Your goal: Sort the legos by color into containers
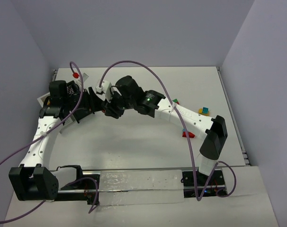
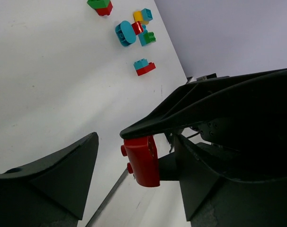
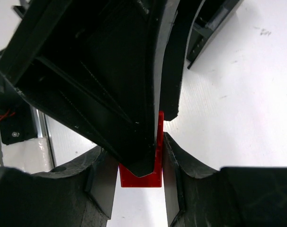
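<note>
Right gripper pinches red lego (left gripper agape around it), loose legos beyond

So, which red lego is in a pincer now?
The plain red brick, gripped by the right pincer. The other red ones lie on the table, joined with pieces of other colours.

The right gripper pinches a red lego between its two dark fingers, while a broad black wedge reaches down onto it, above the white counter.
</note>
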Controlling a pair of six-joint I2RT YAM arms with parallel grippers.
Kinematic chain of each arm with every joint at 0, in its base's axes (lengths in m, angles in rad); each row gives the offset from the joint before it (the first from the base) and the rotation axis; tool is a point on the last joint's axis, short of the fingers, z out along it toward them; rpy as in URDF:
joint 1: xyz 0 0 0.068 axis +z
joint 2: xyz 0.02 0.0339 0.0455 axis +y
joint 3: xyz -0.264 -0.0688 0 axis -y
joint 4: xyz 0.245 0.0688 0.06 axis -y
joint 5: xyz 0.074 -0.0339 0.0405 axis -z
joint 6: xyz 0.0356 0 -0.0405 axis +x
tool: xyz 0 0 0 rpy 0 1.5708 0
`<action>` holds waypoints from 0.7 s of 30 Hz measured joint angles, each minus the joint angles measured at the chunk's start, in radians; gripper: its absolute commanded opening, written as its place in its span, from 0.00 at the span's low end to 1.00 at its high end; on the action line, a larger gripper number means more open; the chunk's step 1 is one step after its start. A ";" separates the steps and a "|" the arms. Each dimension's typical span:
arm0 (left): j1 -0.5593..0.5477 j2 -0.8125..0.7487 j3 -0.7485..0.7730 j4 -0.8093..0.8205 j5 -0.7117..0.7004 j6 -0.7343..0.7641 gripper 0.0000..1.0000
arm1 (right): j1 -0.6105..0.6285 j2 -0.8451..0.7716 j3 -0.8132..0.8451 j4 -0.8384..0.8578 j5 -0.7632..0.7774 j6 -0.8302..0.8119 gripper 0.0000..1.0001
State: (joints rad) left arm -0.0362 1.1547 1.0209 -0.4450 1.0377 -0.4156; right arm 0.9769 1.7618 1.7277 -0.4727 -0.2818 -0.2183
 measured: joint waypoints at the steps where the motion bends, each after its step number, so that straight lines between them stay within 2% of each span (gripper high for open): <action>1: -0.001 0.000 -0.005 0.002 -0.002 0.000 0.71 | 0.002 0.006 0.004 -0.007 0.011 0.000 0.00; 3: -0.001 -0.001 -0.014 0.005 -0.007 -0.001 0.67 | 0.006 0.017 0.014 -0.023 0.029 0.000 0.00; 5: -0.002 -0.001 -0.016 0.009 -0.009 -0.002 0.58 | 0.008 0.022 0.017 -0.029 0.044 0.001 0.00; 11: -0.006 -0.012 -0.023 0.034 -0.031 -0.009 0.21 | 0.011 0.024 0.024 -0.030 0.075 0.009 0.00; 13: -0.006 -0.012 -0.026 0.037 -0.044 -0.020 0.06 | 0.013 0.025 0.024 -0.032 0.094 0.010 0.00; 15: -0.006 -0.012 -0.027 0.038 -0.049 -0.026 0.00 | 0.015 0.025 0.024 -0.032 0.103 0.012 0.02; 17: -0.006 -0.012 -0.027 0.039 -0.050 -0.026 0.00 | 0.016 0.025 0.024 -0.032 0.106 0.013 0.15; 21: -0.006 -0.013 -0.027 0.038 -0.052 -0.025 0.00 | 0.016 0.025 0.024 -0.032 0.107 0.017 0.54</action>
State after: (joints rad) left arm -0.0422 1.1421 0.9943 -0.4071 0.9856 -0.4409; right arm 0.9924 1.7870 1.7515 -0.5049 -0.1748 -0.2014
